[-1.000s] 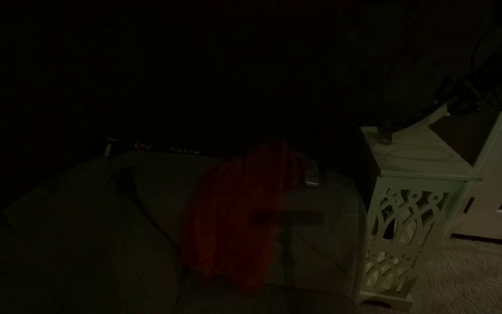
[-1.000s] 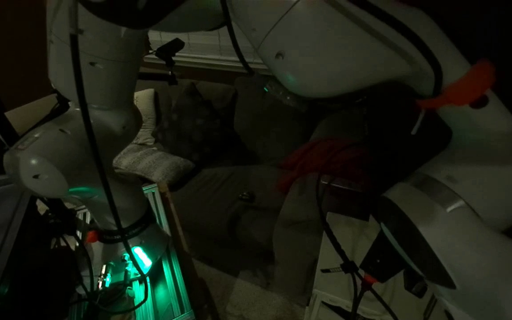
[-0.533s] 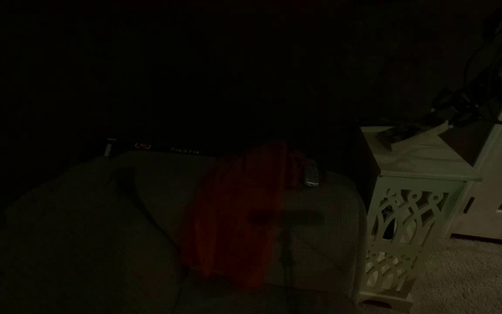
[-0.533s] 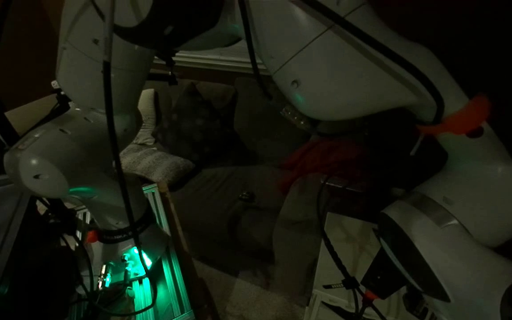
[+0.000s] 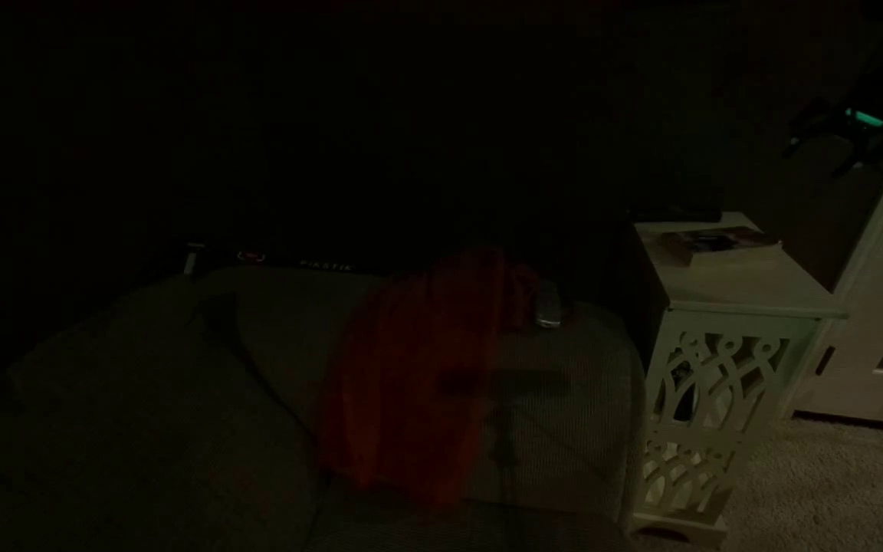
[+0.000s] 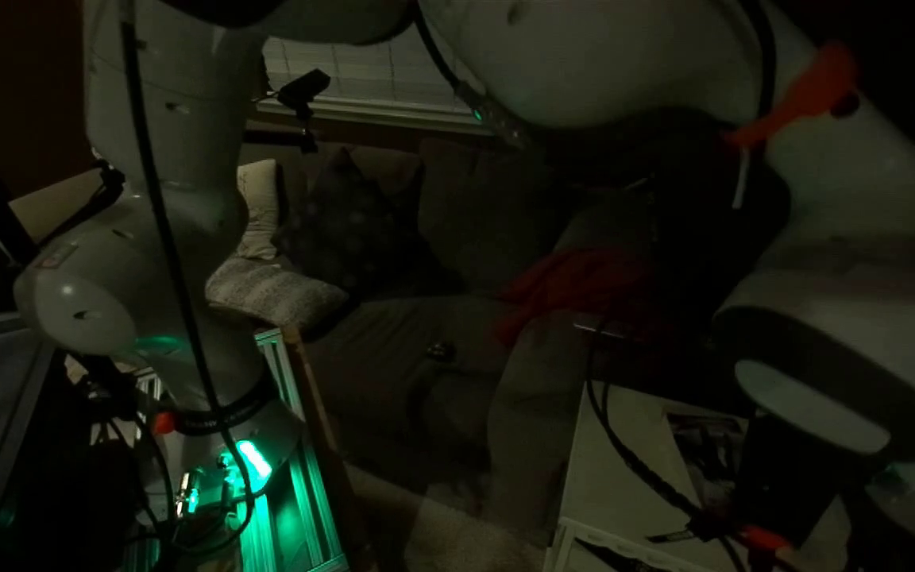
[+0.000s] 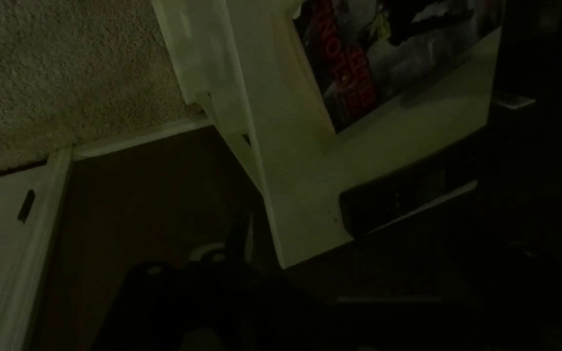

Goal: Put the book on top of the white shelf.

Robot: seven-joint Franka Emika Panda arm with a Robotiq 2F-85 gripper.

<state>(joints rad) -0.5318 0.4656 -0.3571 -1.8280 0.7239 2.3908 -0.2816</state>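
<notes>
The book (image 5: pixel 725 241), with a dark pictured cover and red lettering in the wrist view, lies flat on top of the white shelf (image 5: pixel 763 285). Part of the book (image 7: pixel 408 53) is cut off by the upper edge of the wrist view. Lattice cut-outs mark the side of the shelf. Up and to the right of the book in an exterior view, my gripper (image 5: pixel 817 159) hangs open, its fingers apart and nothing between them. It is clear of both book and shelf. In an exterior view the arm covers part of the book (image 6: pixel 708 445) and the gripper is partly hidden.
A dark box-like object (image 7: pixel 403 202) sits along the shelf top's edge, near the book. Beside the shelf is a sofa with a red cloth (image 5: pixel 411 383) and a small silvery object (image 5: pixel 547 305). A white door or cabinet (image 5: pixel 863 368) stands behind the shelf. The room is very dark.
The book was tilted in my gripper over the shelf top, then came lower. Now it lies flat there, let go, and my opened gripper has risen away from it.
</notes>
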